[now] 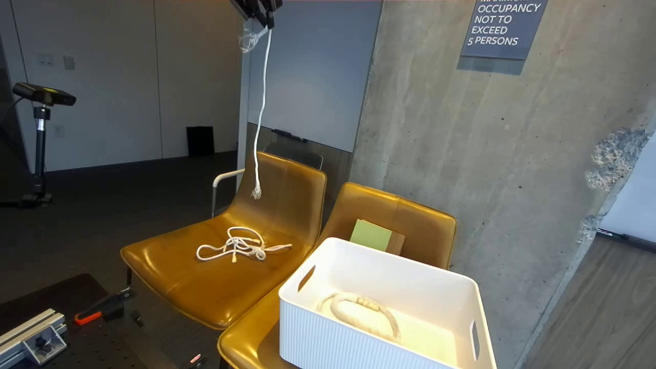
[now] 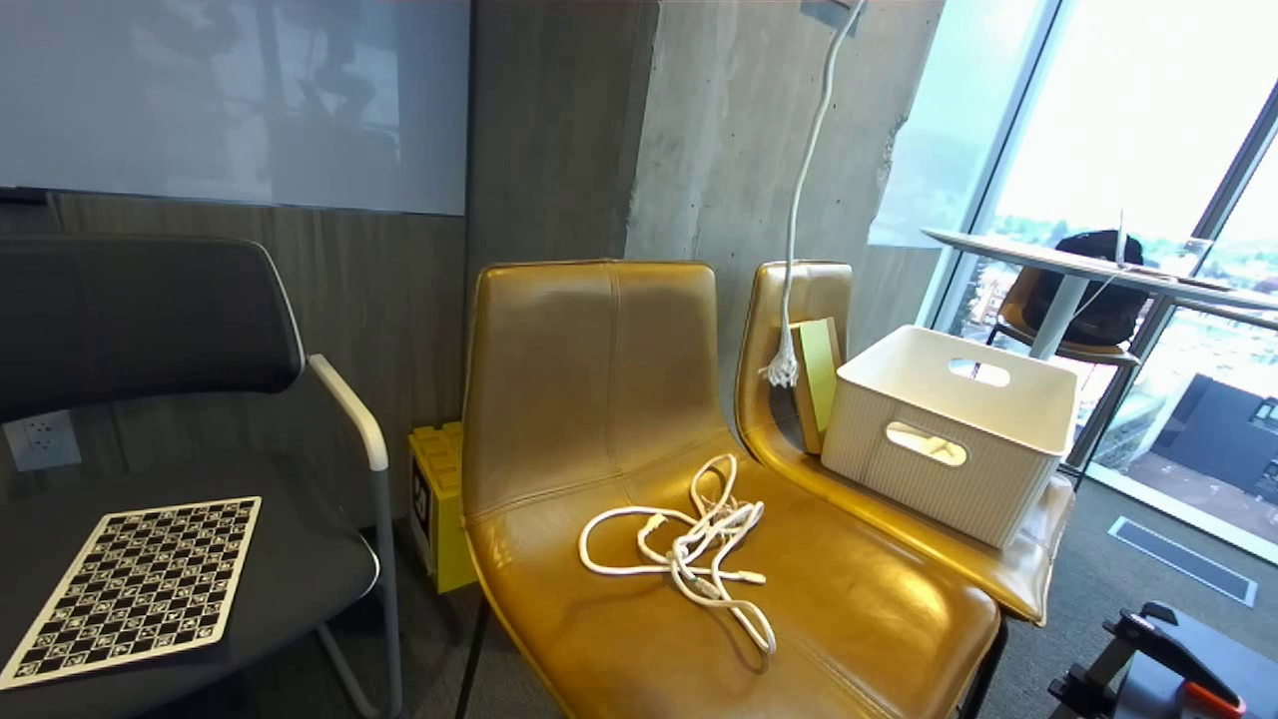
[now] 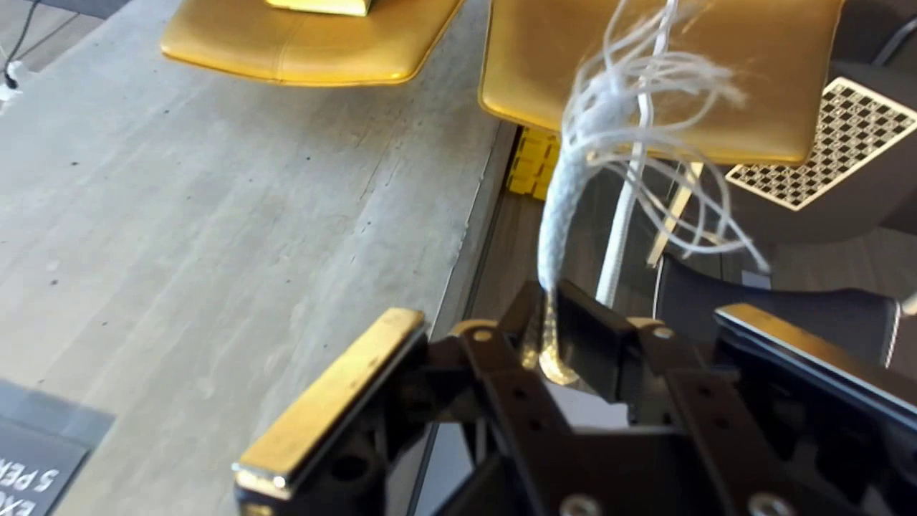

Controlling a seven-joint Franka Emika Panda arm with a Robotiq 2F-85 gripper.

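High above the chairs, my gripper [image 1: 267, 21] is shut on a white rope [image 1: 262, 97], seen at the top edge of an exterior view. One end of that rope is frayed into loose strands and sticks out past the fingertips in the wrist view [image 3: 562, 201]. The long part hangs straight down to a frayed tip in front of a tan chair's backrest. A second white rope [image 2: 689, 549] lies tangled on that chair's seat. On the neighbouring chair stands a white bin [image 1: 328, 333] with a beige rope loop [image 1: 392, 325] inside. The gripper is out of sight in an exterior view.
A green and brown box [image 1: 371, 235] leans behind the bin against the chair back. Beside the tan chair [image 2: 599, 369] are a black chair [image 2: 150, 320] with a checkered board [image 2: 140, 579] and a yellow case [image 2: 444, 509]. A concrete wall [image 1: 487, 154] rises behind.
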